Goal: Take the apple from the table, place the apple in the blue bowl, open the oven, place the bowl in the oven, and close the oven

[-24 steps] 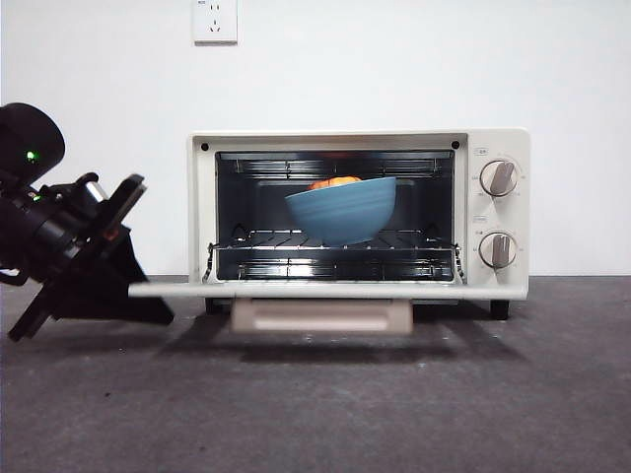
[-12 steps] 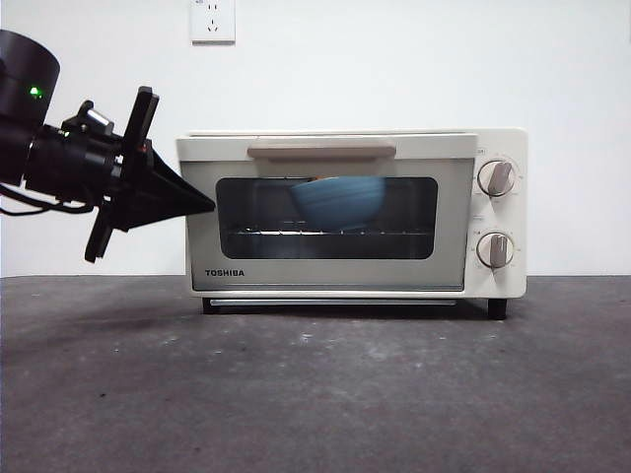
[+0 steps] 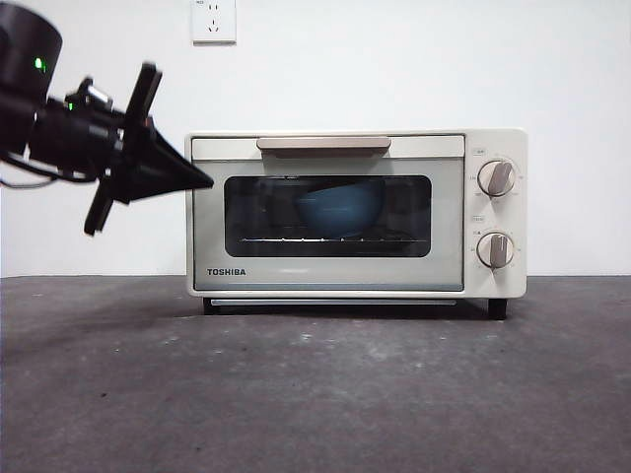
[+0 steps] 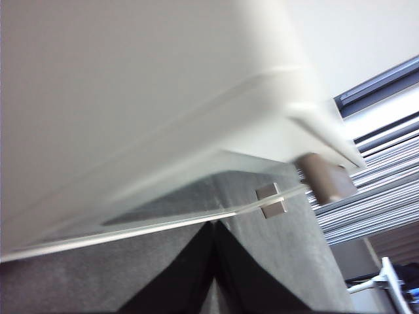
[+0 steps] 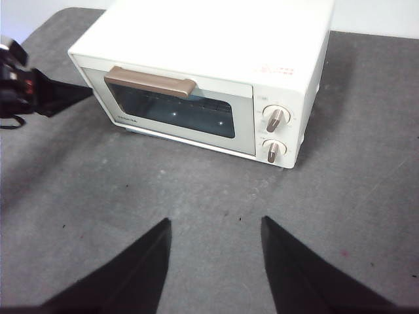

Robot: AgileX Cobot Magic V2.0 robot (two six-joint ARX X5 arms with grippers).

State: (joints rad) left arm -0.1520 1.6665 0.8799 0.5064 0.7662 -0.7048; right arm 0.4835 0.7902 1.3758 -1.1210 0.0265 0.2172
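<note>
Cream-white oven [image 3: 357, 214] stands door shut, window facing the near side, long axis left to right, the blue bowl [image 3: 338, 207] dim behind its glass, so the task looks finished; left gripper [image 3: 187, 179], pinched together and empty, hangs by its left edge; right gripper [image 5: 213, 261] waits apart, spread and empty.

The oven [image 3: 357, 214] stands on the table [image 3: 315, 394], its door shut. The blue bowl [image 3: 338, 208] sits inside on the rack. At the oven's nine o'clock, the left gripper [image 3: 202, 180] hangs beside its upper corner. The right gripper [image 5: 213, 226] hovers at six o'clock, well apart.
</note>
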